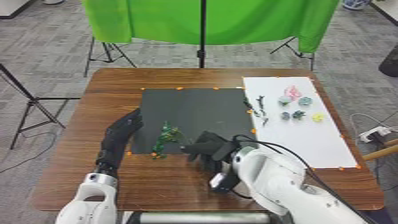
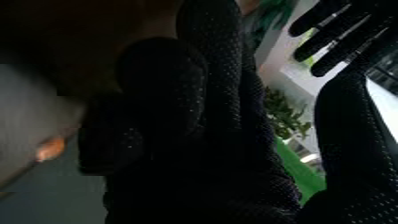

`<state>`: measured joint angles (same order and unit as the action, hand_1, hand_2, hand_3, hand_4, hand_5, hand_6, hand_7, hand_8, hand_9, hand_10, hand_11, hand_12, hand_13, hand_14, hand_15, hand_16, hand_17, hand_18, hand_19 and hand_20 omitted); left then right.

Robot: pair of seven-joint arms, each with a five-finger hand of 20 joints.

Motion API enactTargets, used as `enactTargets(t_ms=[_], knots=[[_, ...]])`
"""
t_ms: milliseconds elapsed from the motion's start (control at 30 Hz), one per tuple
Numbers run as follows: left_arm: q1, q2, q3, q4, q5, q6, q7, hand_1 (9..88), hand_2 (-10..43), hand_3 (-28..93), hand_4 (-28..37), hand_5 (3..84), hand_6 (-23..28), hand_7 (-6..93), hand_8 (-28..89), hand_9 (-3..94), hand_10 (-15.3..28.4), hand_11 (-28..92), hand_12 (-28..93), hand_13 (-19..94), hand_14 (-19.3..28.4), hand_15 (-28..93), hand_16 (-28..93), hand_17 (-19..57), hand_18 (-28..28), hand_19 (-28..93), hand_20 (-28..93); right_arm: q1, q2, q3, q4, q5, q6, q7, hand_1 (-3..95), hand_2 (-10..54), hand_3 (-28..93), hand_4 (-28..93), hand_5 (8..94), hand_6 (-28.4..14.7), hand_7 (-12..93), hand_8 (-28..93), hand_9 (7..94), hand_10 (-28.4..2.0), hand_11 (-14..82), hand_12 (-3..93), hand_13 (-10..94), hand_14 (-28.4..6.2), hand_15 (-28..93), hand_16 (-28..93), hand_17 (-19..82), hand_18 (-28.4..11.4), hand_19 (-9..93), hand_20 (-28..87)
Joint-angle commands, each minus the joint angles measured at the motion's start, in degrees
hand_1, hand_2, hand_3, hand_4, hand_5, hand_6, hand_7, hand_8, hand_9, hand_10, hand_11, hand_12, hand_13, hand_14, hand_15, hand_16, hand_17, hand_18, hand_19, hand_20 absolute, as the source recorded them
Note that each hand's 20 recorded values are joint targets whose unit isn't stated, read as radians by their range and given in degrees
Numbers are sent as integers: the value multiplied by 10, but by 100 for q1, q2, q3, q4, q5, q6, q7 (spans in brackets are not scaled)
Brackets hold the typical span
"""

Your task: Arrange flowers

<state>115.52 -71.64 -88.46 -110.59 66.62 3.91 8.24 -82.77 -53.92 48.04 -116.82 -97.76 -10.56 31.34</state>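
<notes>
Where the two white arms, the left arm (image 1: 89,197) and the right arm (image 1: 289,182), come in over the near edge of a brown wooden bench (image 1: 155,187), a dark mat (image 1: 200,107) lies in the middle and a white sheet (image 1: 311,145) on the right. A green leafy sprig (image 1: 166,136) lies near the mat's near edge, between the two black-gloved hands. The left robot hand (image 1: 131,121) is at the mat's left edge, open. The right robot hand (image 1: 211,146) is near the mat's near edge, just to the right of the sprig, its fingers relaxed and the thumb apart; whether it touches the sprig, I cannot tell.

On the far half of the white sheet sit small flower pieces: a pink flower (image 1: 292,92), two pale green rosettes (image 1: 305,101), a small bluish rosette (image 1: 285,115), a darker green one (image 1: 298,115) and a yellow flower (image 1: 317,117). Slender dark stems (image 1: 261,102) lie along the sheet's left side.

In the right wrist view, the right robot hand's fingers point up, with the left robot hand (image 2: 346,32) farther off, its fingers straight and spread; blurred greenery (image 2: 286,117) appears beyond. Past the bench, a green cloth (image 1: 160,22) hangs above a grey floor (image 1: 53,55).
</notes>
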Motion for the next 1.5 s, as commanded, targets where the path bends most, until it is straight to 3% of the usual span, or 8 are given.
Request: enactTargets(t_ms=[33, 833, 1100, 1267, 1500], knots=[[108, -70, 38, 85, 25, -35, -53, 261, -40, 636, -219, 386, 28, 92, -56, 360, 113, 107, 132, 269, 159, 149, 33, -4, 131, 48, 169, 99, 239, 12, 96, -560, -230, 23, 228, 112, 515, -133, 750, -20, 122, -76, 893, -137, 313, 273, 881, -75, 556, 332, 557, -189, 932, 530], [93, -59, 45, 95, 24, -70, -94, 262, -39, 635, -219, 386, 29, 91, -56, 361, 113, 107, 132, 269, 159, 149, 33, -4, 131, 49, 168, 261, -162, -233, 336, -459, -146, 41, 233, 111, 511, -134, 753, -20, 123, -77, 893, -136, 313, 275, 881, -74, 554, 336, 558, -191, 932, 531], [181, -58, 3, 48, 20, -36, -91, 262, -39, 636, -218, 387, 28, 91, -56, 361, 113, 107, 131, 269, 159, 149, 32, -4, 131, 49, 168, -74, 255, 788, -136, 95, -587, 143, 231, 98, 523, -127, 753, -21, 128, -74, 891, -135, 313, 275, 880, -73, 553, 337, 557, -190, 932, 530], [220, -50, -20, 32, 16, -13, -93, 262, -39, 636, -219, 387, 28, 92, -56, 360, 112, 108, 132, 268, 159, 149, 33, -4, 131, 49, 168, 80, 643, 1144, -202, -607, 129, -50, 261, 26, 567, -116, 758, -25, 132, -67, 888, -134, 316, 275, 879, -73, 553, 338, 555, -188, 932, 526], [176, -44, 24, 33, 38, -17, -62, 261, -39, 637, -218, 387, 28, 92, -56, 361, 113, 108, 131, 269, 159, 150, 33, -4, 131, 49, 168, 1280, 1013, 559, 667, -2065, 503, 408, 281, -78, 611, -119, 741, -28, 127, -66, 887, -127, 340, 280, 876, -63, 578, 342, 564, -182, 932, 550]])
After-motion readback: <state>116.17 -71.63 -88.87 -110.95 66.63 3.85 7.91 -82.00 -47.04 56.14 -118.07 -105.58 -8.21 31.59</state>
